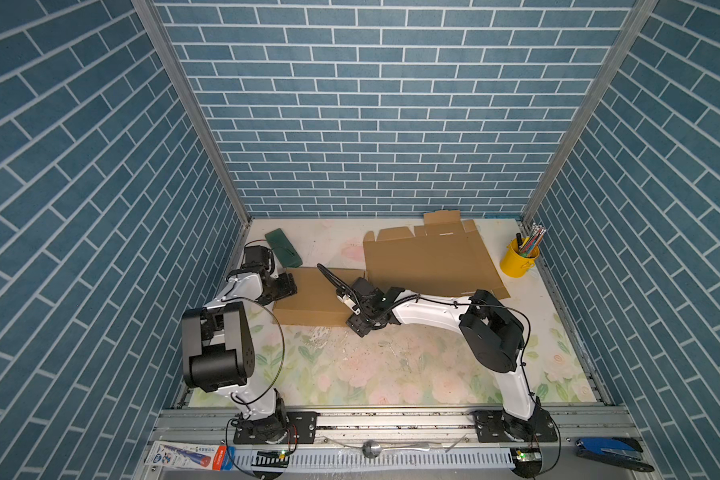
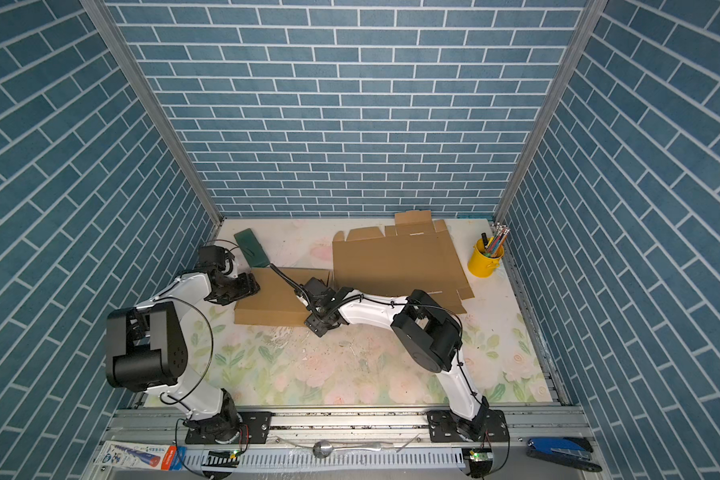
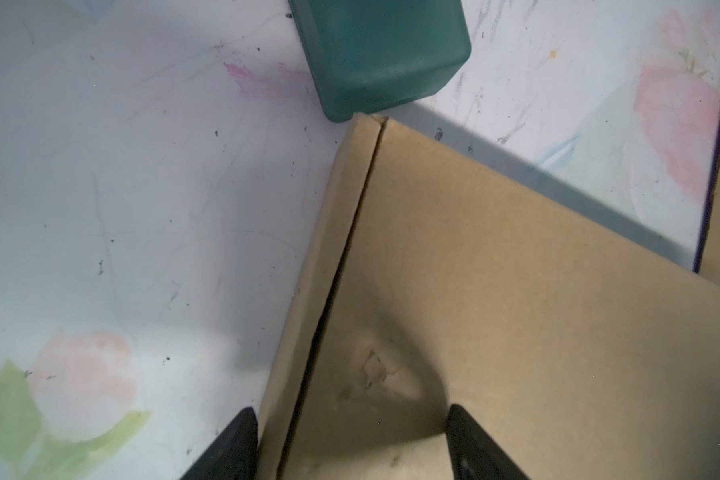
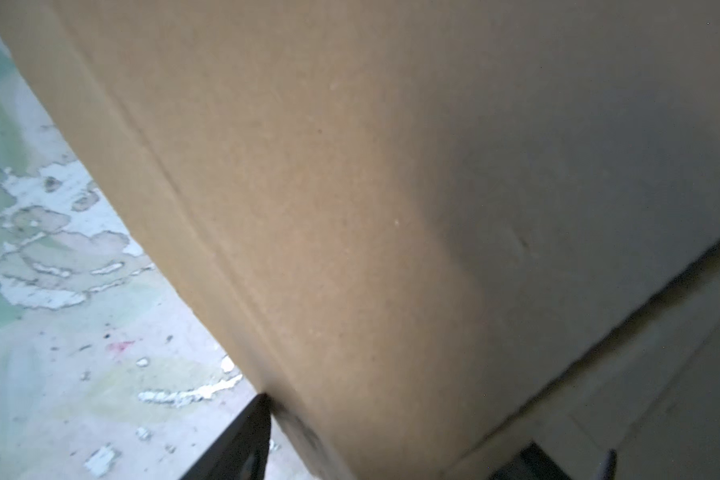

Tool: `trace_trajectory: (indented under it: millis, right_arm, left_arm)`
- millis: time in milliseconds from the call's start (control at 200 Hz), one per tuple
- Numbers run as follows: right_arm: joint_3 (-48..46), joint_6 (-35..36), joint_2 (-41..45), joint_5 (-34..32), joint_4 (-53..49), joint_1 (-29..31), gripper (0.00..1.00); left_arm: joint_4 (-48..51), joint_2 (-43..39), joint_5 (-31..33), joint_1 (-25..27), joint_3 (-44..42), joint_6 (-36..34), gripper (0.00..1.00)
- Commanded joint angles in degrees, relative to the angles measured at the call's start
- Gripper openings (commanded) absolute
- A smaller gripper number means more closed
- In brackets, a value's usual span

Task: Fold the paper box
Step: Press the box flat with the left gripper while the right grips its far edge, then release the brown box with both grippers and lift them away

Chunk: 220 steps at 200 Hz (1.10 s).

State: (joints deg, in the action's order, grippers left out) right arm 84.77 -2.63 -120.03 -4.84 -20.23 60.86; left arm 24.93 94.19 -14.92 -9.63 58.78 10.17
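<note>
The paper box (image 1: pixel 312 299) is a brown, partly folded piece of cardboard lying left of the table's middle in both top views. My left gripper (image 1: pixel 287 286) is at its left edge. In the left wrist view that gripper (image 3: pixel 352 409) is open, straddling the box's side flap (image 3: pixel 308 332). One finger is outside the flap and the other is over the top panel. My right gripper (image 1: pixel 360 324) is at the box's front right corner. In the right wrist view it (image 4: pixel 398 422) stands wide, with the box corner (image 4: pixel 371 291) filling the gap. One fingertip (image 4: pixel 258 415) touches the fold edge, and the other is partly hidden.
A large flat cardboard blank (image 1: pixel 429 262) lies behind and to the right, partly under the right arm. A dark green case (image 1: pixel 283 248) rests just beyond the box's back left corner (image 3: pixel 383 54). A yellow cup of pencils (image 1: pixel 518 259) stands at the back right by the wall.
</note>
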Motion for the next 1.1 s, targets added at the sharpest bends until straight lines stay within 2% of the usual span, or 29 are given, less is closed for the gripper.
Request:
trace_trajectory:
  millis: [0, 140, 410, 525, 675, 885, 1095]
  right_arm:
    - [0.92, 3.31, -2.83, -2.44, 1.10, 0.28, 0.71]
    - [0.58, 3.42, -3.66, -3.42, 2.92, 0.31, 0.64]
    - [0.94, 3.25, -4.55, -2.42, 4.81, 0.33, 0.41]
    - [1.72, 3.25, -5.04, -1.81, 4.65, 0.35, 0.34]
    - [2.67, 3.00, -4.94, 0.01, 4.02, 0.68, 0.37]
    - [4.55, 1.98, -4.96, 2.20, 2.10, 1.45, 0.45]
    - [8.45, -0.24, -8.10, 3.60, 0.82, 2.04, 0.48]
  left_arm:
    - [1.44, 1.18, -1.62, -0.13, 1.16, -1.30, 0.69]
    - [1.88, 2.26, -2.05, -0.13, 1.38, -1.62, 0.67]
    - [2.22, 2.93, -2.70, -0.04, 1.60, -1.82, 0.62]
    - [2.31, 2.99, -2.84, 0.05, 1.64, -1.89, 0.61]
    - [4.22, 2.53, -1.40, 0.12, 2.10, -1.67, 0.62]
    - [8.96, -1.15, 8.67, -0.75, 2.73, -0.38, 0.81]
    - [10.30, -4.27, 11.53, -3.98, 4.98, 1.85, 0.89]
